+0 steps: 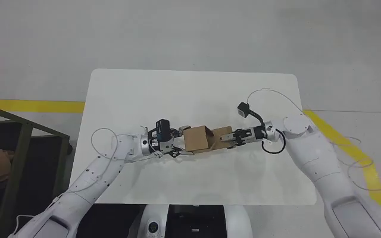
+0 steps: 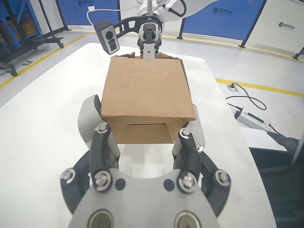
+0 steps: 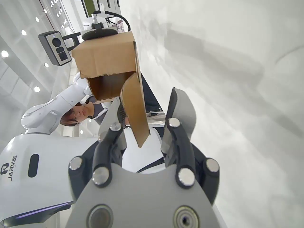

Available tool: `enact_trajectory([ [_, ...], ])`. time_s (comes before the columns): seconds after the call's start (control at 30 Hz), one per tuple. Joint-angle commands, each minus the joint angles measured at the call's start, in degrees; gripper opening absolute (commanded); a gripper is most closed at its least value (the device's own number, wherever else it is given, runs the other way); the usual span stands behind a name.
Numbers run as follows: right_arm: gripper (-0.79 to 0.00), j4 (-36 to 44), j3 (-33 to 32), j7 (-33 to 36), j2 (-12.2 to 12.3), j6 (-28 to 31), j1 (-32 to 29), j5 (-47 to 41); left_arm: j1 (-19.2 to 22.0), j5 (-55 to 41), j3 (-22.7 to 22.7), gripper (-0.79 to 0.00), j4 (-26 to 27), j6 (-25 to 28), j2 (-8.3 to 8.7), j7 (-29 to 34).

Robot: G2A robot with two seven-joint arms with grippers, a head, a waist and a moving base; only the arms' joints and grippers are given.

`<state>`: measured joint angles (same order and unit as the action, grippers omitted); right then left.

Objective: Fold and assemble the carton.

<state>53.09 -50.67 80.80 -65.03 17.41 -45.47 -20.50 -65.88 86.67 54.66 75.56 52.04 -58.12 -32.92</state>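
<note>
Over the near half of a white table, a brown carton hangs end to end between two robot arms. The left gripper clamps one end, a finger pressed to either side. At the open end the right gripper stands spread, a loose flap between its fingers, close against one and apart from the other.

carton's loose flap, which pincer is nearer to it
Right. The right pincer straddles the flap; the left pincer grips the carton at its opposite end.
</note>
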Motion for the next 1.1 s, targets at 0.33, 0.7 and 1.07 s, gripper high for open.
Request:
enact_trajectory([
  [0.33, -0.785, 2.9, 2.4, -2.0, -0.2, -5.8, 2.6, 8.9, 2.3, -1.6, -1.5, -0.197, -2.3, 4.6, -0.47, 5.1],
  [0.7, -0.785, 9.7, 2.5, -3.9, 0.7, -12.4, 1.5, 14.7, 3.9, -6.1, -3.3, -0.188, -2.4, 6.0, -0.99, 11.2],
  [1.07, -0.785, 17.5, 1.0, -4.9, 1.7, -15.1, -1.4, 16.1, 5.5, -11.5, -5.5, -0.102, -2.9, 6.0, -1.10, 16.7],
])
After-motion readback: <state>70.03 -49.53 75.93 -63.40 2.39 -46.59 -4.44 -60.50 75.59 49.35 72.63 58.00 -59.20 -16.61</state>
